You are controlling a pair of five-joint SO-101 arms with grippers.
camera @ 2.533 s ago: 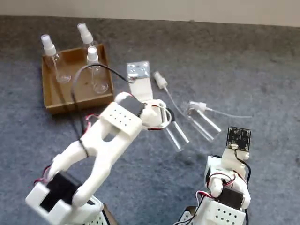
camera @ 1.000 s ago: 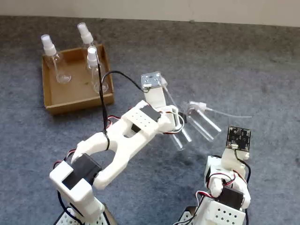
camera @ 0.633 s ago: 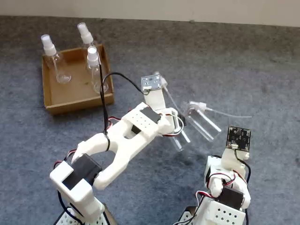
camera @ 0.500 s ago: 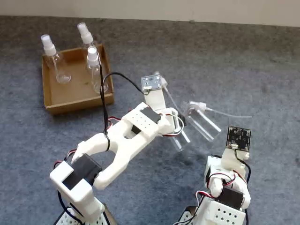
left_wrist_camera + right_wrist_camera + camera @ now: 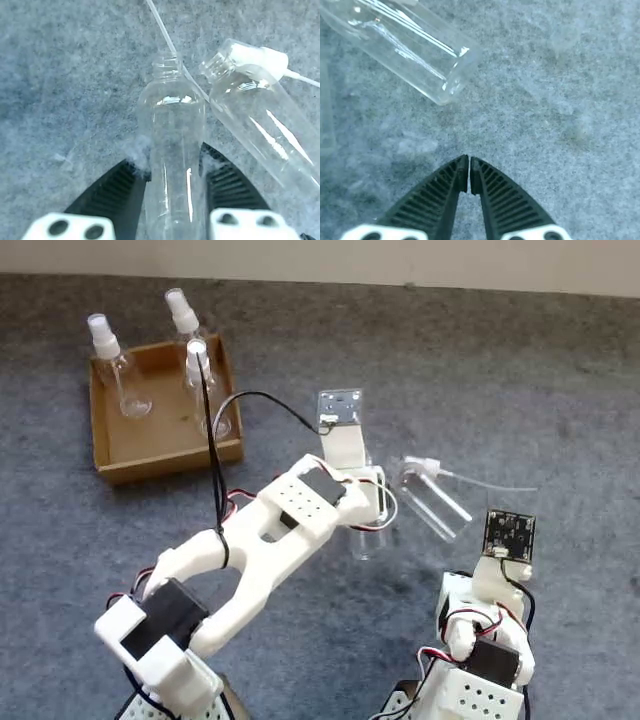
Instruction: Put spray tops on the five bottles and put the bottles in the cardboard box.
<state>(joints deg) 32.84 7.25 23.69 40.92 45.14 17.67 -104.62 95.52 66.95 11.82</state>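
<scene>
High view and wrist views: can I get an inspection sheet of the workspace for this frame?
Surface: grey carpet, flat.
Job's things: cardboard box with three topped bottles standing at it; open bottle held; second bottle lying, spray top at its mouth.
Clutter: nothing seen.
Grippers: left gripper jaws clamp the open bottle; right gripper jaws shut, over bare carpet.
Cables: black cable crosses the box's corner in the high view.
Surroundings: pale wall behind.
</scene>
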